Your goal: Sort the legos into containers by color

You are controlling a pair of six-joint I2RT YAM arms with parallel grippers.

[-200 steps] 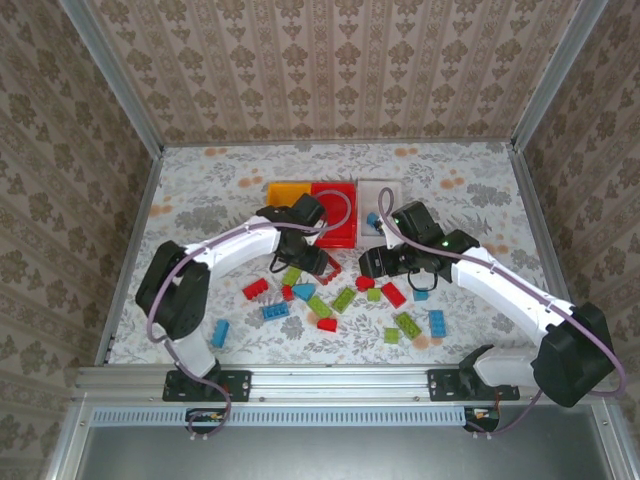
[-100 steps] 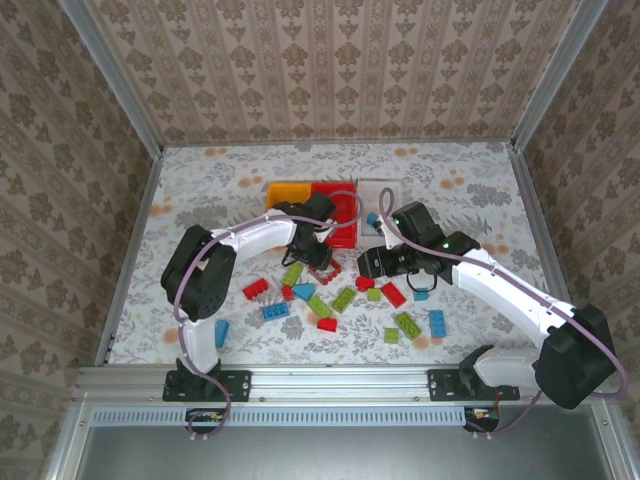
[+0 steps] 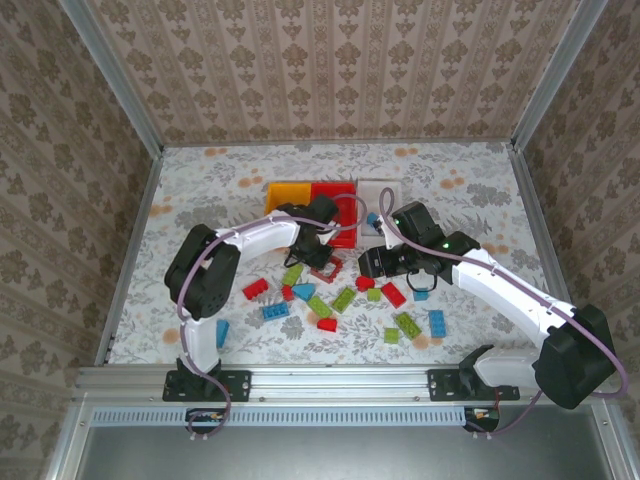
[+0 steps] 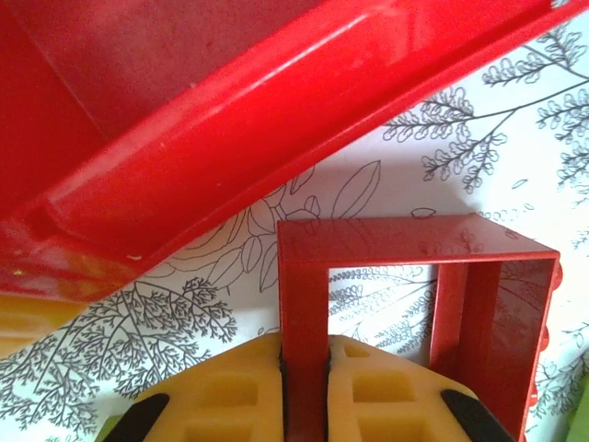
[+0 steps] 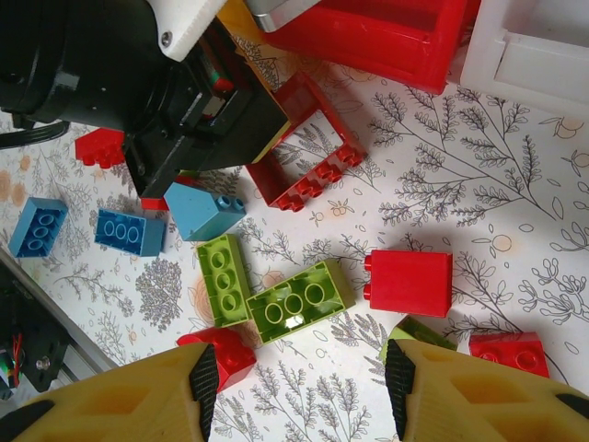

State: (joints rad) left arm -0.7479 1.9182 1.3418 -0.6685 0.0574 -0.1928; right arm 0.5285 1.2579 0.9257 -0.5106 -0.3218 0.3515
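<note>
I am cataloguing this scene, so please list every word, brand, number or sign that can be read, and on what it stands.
None: no text can be read.
The red frame in the left hand, the lime green brick, the red bin and the white bin carry no visible print; any finer marks are too small to tell.

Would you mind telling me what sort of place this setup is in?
Most likely a purpose-built robot test cell rather than a home: wallpaper-patterned panels in aluminium framing enclose the floral table, and a metal mounting rail runs along its near edge.
</note>
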